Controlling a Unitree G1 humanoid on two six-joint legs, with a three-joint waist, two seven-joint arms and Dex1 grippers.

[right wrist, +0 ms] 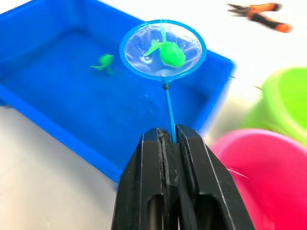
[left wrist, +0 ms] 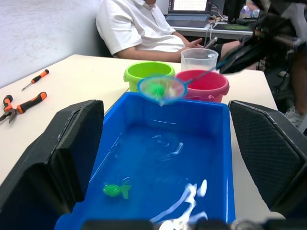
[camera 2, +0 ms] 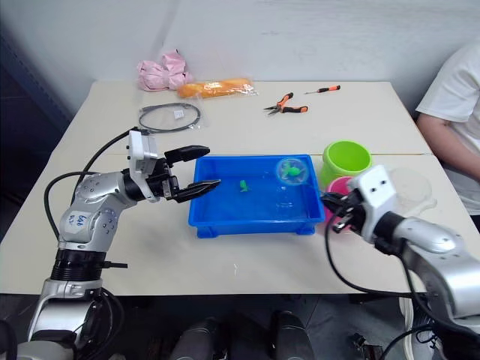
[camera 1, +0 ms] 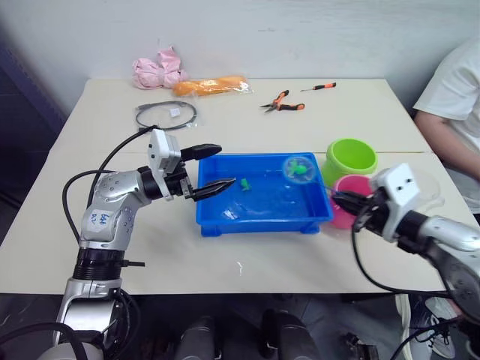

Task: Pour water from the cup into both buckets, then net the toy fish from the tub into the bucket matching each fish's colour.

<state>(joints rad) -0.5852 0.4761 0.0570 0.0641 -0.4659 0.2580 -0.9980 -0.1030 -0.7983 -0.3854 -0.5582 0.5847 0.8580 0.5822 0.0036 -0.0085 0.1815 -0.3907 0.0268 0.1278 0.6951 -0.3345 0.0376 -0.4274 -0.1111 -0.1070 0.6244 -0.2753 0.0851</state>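
The right hand (right wrist: 169, 139) is clamped on the net (right wrist: 163, 49), holding a green fish (right wrist: 170, 53) over the tub's (camera 1: 255, 221) far right corner. The left hand (camera 1: 208, 169) is spread apart at the tub's left rim.

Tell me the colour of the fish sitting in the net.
Green. The fish lies in the net, clearest in the right wrist view.

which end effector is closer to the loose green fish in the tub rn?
Left. The left end effector, open, sits at the tub's left rim, right beside the green fish. The right end effector is past the tub's right end, holding the net.
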